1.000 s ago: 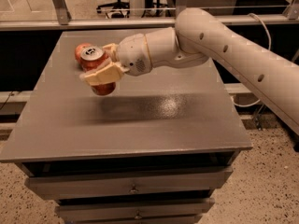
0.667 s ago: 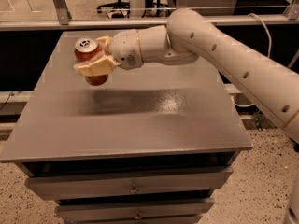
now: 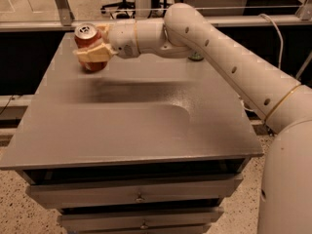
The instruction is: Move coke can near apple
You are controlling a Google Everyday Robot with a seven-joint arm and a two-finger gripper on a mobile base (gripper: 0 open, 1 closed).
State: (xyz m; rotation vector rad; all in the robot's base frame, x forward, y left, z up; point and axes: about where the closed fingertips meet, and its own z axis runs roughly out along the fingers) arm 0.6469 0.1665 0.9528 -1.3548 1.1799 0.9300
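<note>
Now swung nearer the far-left corner of the tabletop (image 3: 146, 126), the coke can (image 3: 87, 38) stays clamped in the claw (image 3: 93, 50); apple unseen; placement still pending.

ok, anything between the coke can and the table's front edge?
Nothing: bare tabletop, per the camera view. The tool holds the coke can at the far-left corner.

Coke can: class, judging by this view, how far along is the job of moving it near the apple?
Done: the gripper has closed around the coke can, its fingers across the can's middle.
In hand: the can is held upright over the far left corner of the table, several centimetres above it.
Left: setting it down near the apple and letting go. No apple shows in this view.
</note>
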